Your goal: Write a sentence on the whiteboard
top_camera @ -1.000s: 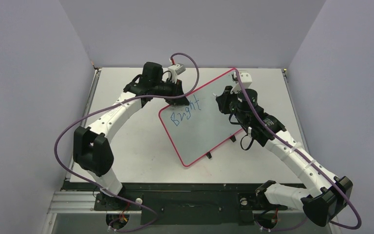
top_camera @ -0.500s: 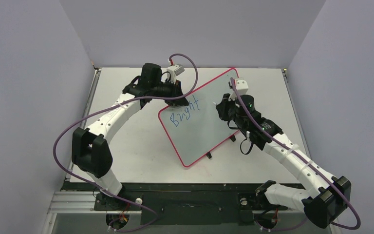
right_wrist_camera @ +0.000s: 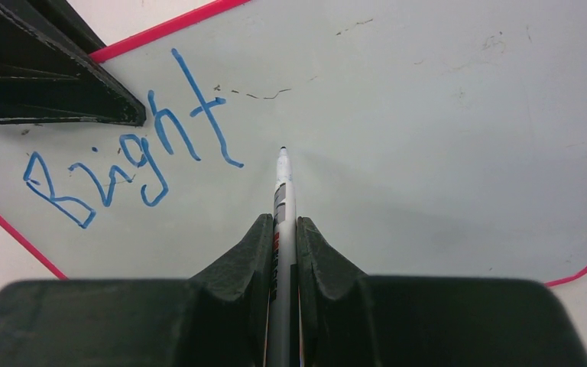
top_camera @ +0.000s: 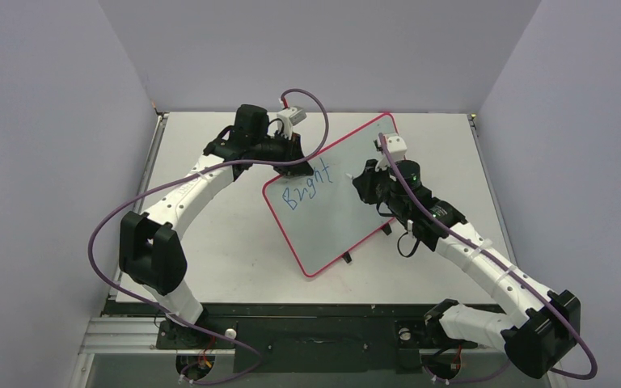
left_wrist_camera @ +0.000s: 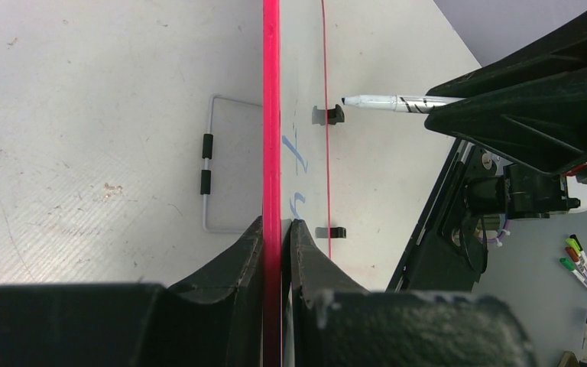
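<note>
Nearest me, at 6 o'clock, the two arm bases sit at the edge of the pale grey surface [top_camera: 210, 242], and each arm reaches away toward the flat white whiteboard with rounded corners and a thin red-pink rim [top_camera: 331, 230]. The whiteboard lies diagonally around the centre of the surface, with one corner pointing back at me toward 6 o'clock and the opposite corner toward 1 o'clock. Two small black clips [top_camera: 346, 259] stick out from its near edge, at about 5 o'clock. Further in, my right gripper [right_wrist_camera: 283, 223] hangs over the board's 3 o'clock side, closed tight on a slim white marker with a dark tip [right_wrist_camera: 282, 187]. The tip sits just right of the last letter of the blue handwritten word [right_wrist_camera: 134, 160], which reads "Bright" and slants up toward 1 o'clock across the half of the board nearer the other arm. I cannot tell whether the tip touches the white face. Beyond the word, at the board's 11 o'clock edge, my left gripper [left_wrist_camera: 278, 228] is pinched shut on the red-pink rim, one finger on each side. Its wrist camera looks straight along the board's edge and shows a thin wire frame with two black sleeves [left_wrist_camera: 208, 162] on the back side.
</note>
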`<state>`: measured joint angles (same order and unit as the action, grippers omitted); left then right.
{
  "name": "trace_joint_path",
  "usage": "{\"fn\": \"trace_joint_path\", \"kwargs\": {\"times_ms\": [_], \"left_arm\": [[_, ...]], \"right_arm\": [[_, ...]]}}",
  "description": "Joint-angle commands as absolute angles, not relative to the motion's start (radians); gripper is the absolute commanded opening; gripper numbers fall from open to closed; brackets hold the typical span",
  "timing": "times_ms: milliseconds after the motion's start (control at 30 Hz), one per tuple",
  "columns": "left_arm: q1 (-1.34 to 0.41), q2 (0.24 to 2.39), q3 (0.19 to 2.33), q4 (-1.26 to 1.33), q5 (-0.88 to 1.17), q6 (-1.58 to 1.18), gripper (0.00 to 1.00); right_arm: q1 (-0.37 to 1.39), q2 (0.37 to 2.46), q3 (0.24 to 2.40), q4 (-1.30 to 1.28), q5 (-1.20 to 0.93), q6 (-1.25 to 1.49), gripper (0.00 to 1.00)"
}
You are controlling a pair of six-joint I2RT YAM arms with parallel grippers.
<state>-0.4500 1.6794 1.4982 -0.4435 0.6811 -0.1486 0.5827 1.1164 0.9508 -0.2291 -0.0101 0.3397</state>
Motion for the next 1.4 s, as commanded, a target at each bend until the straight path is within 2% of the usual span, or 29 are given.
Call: {"fn": "trace_joint_path", "kwargs": {"times_ms": [0, 667, 1367], "left_arm": [[-0.451, 1.652, 1.500, -0.345, 0.626, -0.063, 0.00], [-0.452, 1.649, 1.500, -0.345, 0.636, -0.062, 0.00], [-0.453, 1.634, 1.496, -0.345, 0.631, -0.058, 0.00]], "right_arm": [[0.583, 1.120, 0.967, -0.146, -0.050, 0.334, 0.00], [0.588, 1.261, 1.103, -0.125, -0.041, 0.352, 0.00], [0.591, 1.209, 0.987, -0.173, -0.039, 0.363, 0.00]]}}
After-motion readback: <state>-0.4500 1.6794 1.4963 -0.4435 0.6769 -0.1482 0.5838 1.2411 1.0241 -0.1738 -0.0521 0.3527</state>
